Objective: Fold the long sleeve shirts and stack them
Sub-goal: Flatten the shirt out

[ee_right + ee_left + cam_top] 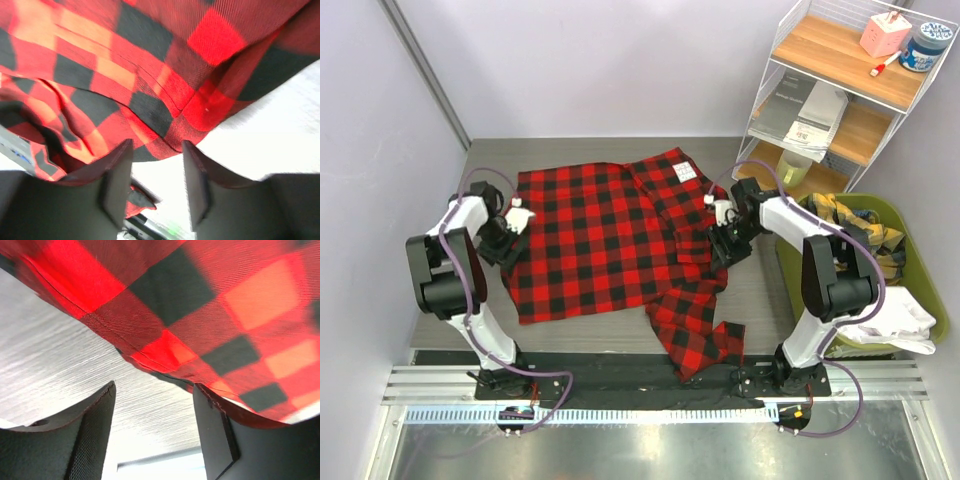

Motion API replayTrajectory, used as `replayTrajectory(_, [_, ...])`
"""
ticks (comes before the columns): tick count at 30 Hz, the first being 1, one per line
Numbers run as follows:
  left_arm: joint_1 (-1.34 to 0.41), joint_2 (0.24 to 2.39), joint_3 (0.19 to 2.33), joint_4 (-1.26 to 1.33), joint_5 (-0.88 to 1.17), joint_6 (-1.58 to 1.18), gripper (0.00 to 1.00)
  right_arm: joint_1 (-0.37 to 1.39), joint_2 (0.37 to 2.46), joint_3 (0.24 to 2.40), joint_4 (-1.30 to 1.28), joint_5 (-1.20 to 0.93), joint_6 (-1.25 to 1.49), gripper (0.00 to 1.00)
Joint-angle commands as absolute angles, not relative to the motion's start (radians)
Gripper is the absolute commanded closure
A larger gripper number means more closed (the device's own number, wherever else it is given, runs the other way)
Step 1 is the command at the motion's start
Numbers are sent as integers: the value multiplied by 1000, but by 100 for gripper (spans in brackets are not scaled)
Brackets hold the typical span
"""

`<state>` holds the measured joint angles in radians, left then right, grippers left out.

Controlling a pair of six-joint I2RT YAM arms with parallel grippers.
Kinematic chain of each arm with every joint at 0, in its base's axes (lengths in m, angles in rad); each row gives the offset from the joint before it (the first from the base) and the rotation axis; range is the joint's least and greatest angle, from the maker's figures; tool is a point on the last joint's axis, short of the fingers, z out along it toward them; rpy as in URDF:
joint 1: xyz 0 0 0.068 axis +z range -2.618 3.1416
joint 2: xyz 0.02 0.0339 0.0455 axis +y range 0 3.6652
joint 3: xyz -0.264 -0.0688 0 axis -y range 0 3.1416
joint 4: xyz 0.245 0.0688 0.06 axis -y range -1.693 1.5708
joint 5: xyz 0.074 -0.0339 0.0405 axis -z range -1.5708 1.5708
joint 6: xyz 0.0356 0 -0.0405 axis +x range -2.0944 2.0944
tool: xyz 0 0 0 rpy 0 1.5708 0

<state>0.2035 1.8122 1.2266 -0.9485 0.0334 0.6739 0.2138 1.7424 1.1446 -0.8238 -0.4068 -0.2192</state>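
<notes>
A red-and-black check long sleeve shirt [600, 235] lies spread on the grey table, a white patch [685, 172] near its collar and one sleeve [695, 325] trailing to the front edge. My left gripper [506, 238] is open at the shirt's left edge; in the left wrist view the hem [165, 345] lies just beyond the fingertips [102, 405], with bare table between them. My right gripper [724, 240] is open at the shirt's right edge; in the right wrist view the cloth [150, 100] lies just past its fingertips [120, 165].
A green bin [910, 280] at the right holds a yellow-and-dark plaid garment [860, 225] and a white cloth [890, 320]. A wire shelf [840, 90] with papers, jars and a pink box stands at the back right. Walls close the left and back.
</notes>
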Motion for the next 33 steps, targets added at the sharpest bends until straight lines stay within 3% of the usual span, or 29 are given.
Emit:
replayTrajectory(1, [201, 1649, 1275, -991, 280, 738, 34, 209, 1628, 1230, -827, -457, -248, 46])
replayTrajectory(4, [201, 1588, 1288, -974, 383, 724, 32, 222, 1589, 1244, -757, -430, -255, 35])
replayTrajectory(9, [201, 1594, 1377, -951, 474, 620, 30, 233, 1713, 1345, -755, -384, -206, 29])
replayTrajectory(24, [198, 1623, 1381, -830, 505, 563, 32, 224, 1867, 1368, -724, -371, -95, 37])
replayTrajectory(33, [175, 1765, 1302, -905, 382, 646, 37, 176, 1925, 1263, -735, -437, -15, 32])
